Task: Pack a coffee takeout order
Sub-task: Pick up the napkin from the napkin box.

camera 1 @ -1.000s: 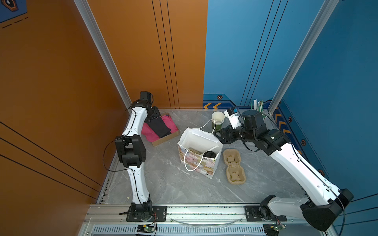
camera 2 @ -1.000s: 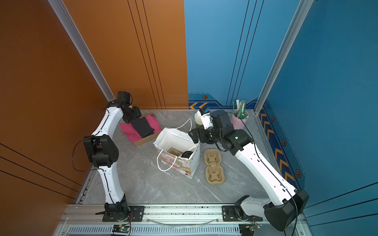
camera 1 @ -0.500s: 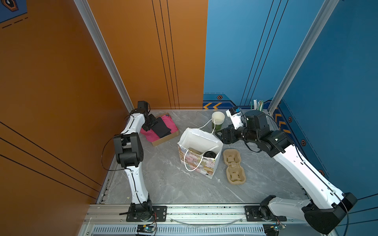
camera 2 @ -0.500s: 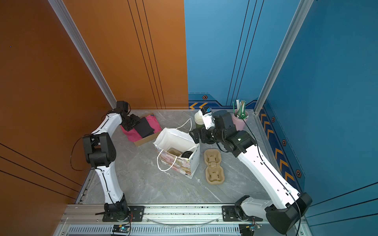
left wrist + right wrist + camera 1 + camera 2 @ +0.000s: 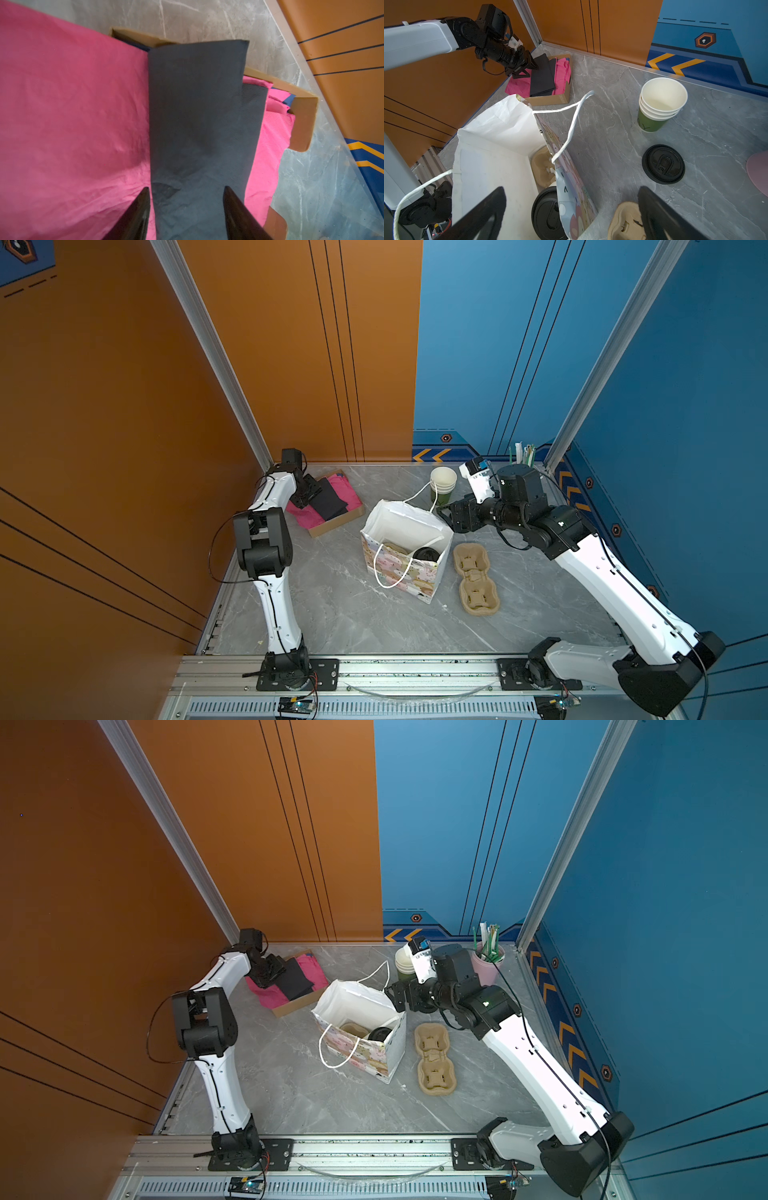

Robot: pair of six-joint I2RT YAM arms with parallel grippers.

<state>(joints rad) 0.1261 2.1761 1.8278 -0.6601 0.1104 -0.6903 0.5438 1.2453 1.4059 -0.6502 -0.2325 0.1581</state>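
Checking clearance first: the grey marbled table (image 5: 353, 626) has open room in front of the paper bag (image 5: 405, 522), while the back edge is crowded. My left arm reaches into the back-left corner, close to the orange wall, elbow raised, wrist tipped down over the shallow cardboard box (image 5: 337, 522). The left pincer (image 5: 186, 189) is partly open, its 2 dark tapered fingers straddling the near end of the black napkin (image 5: 197, 124). The napkin is a soft matte folded rectangle lying on crumpled pink napkins (image 5: 72, 124); I cannot tell whether the tips pinch it.

My right arm stretches across from the front-right. The right pincer (image 5: 571, 189) is spread wide and empty above the bag's rim, 1 finger over the inside, 1 over the table. The bag stands upright, mouth open, white inside, cartoon print outside. Inside it sits the lidded cup (image 5: 548, 212) beside a brown pulp carrier (image 5: 544, 166).

More moulded carriers (image 5: 473, 576) lie just beside the bag. A loose black lid (image 5: 663, 164) lies flat near the stack of lidless cups (image 5: 662, 104). Straws stand in a pink cup (image 5: 486, 967) at the back-right corner.
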